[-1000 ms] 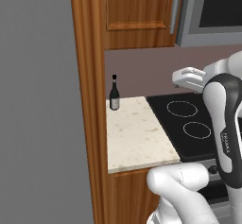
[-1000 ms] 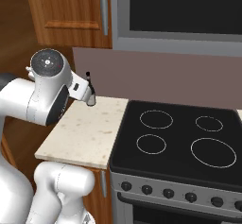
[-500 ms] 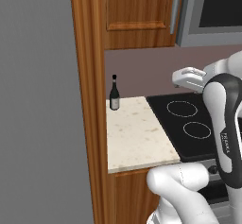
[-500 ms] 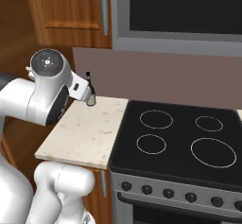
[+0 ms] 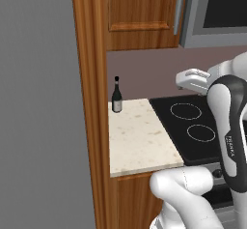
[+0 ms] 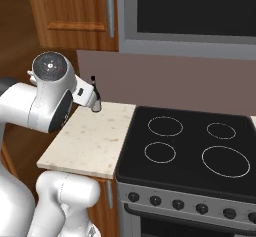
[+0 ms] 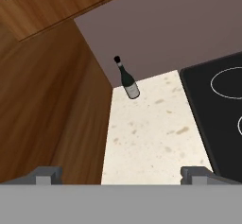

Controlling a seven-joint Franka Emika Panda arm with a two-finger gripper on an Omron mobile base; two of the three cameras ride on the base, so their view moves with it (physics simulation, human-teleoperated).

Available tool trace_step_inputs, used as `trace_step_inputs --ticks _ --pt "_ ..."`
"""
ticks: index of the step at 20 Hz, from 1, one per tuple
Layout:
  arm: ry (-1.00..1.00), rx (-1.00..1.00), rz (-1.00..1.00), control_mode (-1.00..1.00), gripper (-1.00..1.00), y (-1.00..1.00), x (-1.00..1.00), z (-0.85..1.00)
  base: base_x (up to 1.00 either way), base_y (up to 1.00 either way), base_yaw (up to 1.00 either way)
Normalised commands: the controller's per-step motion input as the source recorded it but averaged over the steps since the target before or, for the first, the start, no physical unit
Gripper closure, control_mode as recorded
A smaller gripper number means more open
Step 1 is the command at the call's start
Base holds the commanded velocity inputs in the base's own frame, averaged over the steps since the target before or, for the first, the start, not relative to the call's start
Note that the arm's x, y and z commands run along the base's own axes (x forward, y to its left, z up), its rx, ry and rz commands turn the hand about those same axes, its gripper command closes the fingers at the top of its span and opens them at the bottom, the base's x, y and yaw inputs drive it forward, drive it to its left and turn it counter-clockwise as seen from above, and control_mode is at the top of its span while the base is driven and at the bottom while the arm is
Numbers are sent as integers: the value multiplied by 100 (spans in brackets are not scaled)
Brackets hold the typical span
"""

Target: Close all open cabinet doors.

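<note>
One reddish-brown cabinet door (image 5: 140,10) with a recessed panel hangs above the counter, its silver bar handle (image 5: 179,6) at its right edge. From the right base view the same cabinet door (image 6: 70,11) and handle (image 6: 110,8) look flush with the microwave's front. Its lower edge (image 7: 56,10) shows at the top of the hand view. My gripper (image 7: 122,175) is open, fingertips wide apart with nothing between them, held over the counter well below the door. From the left the gripper (image 5: 182,80) hovers above the stove's back left.
A dark wine bottle (image 5: 116,95) stands at the back of the speckled counter (image 5: 140,136). A tall wooden side panel (image 5: 89,102) walls off the left. The black stove (image 6: 185,151) lies to the right, with a microwave (image 6: 190,11) above it.
</note>
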Motion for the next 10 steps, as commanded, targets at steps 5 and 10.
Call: trace_step_inputs --ticks 5,10 --pt "0 0 0 100 -100 0 0 0 -42 -5 0" --pt "0 0 0 100 -100 0 0 0 -60 -11 0"
